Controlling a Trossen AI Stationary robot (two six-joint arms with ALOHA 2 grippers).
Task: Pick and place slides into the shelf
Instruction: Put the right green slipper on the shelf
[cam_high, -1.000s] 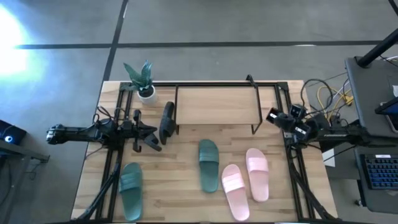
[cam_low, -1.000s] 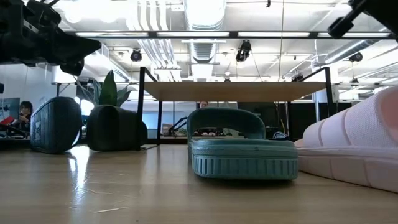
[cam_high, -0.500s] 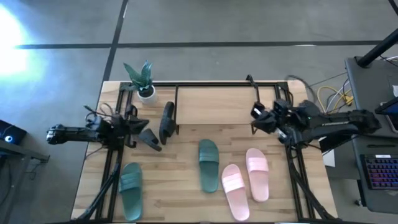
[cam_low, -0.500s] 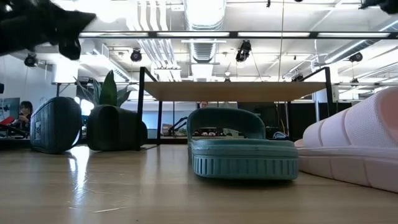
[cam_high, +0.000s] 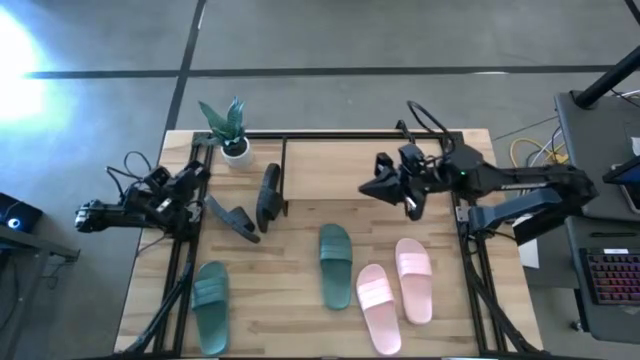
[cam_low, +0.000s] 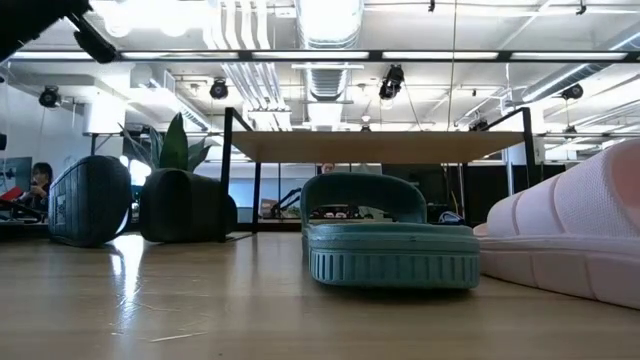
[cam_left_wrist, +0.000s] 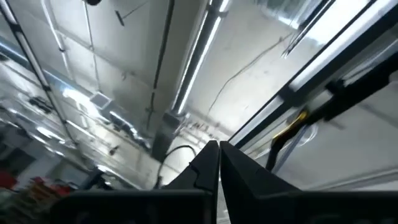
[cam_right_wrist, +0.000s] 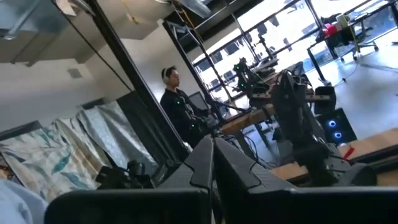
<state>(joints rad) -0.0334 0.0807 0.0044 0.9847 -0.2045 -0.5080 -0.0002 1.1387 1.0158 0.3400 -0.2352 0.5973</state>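
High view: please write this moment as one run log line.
left hand: shut, empty, table's left edge | right hand: shut, empty, over shelf | slides on shelf: none

Bright overhead ceiling lights (cam_low: 330, 20), floor glare at upper left, motion-blurred left wrist view.

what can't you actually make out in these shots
- Space under the shelf: the high view shows only its top board; in the low view the green slide blocks part of it.
- Black slides: on edge beside the shelf, so straps and soles are unclear from above.
- Table: both wrist views point up into the room, past shut fingers.
- Pink slides: cut off by the low view's right edge.
- Person: too small for detail in the right wrist view.
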